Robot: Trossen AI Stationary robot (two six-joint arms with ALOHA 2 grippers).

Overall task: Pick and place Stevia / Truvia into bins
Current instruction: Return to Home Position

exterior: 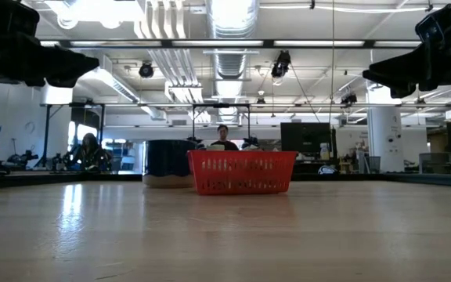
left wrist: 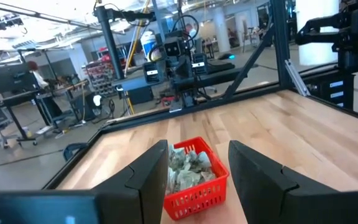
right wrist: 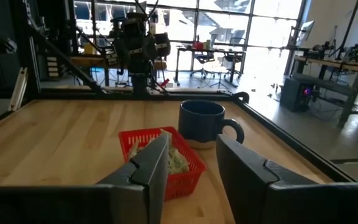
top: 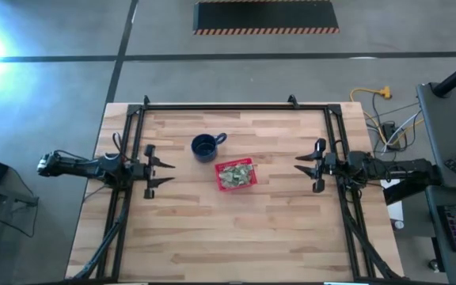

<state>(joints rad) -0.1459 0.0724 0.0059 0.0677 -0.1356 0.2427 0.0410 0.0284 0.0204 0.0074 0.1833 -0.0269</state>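
The red latticed basket (top: 235, 175) stands on the table's middle, filled with several pale green-and-white sachets (top: 234, 174); it also shows in the low view (exterior: 241, 172), the left wrist view (left wrist: 194, 177) and the right wrist view (right wrist: 163, 158). My left gripper (top: 168, 174) is open and empty, held above the table to the basket's left. My right gripper (top: 299, 169) is open and empty, held above the table to the basket's right. Both point level toward the basket.
A dark blue mug (top: 205, 146) with a handle stands just beyond the basket, toward the far left of it. A black frame (top: 236, 107) runs along the table's far, left and right sides. Bare wood lies toward the near edge. People sit in the room behind.
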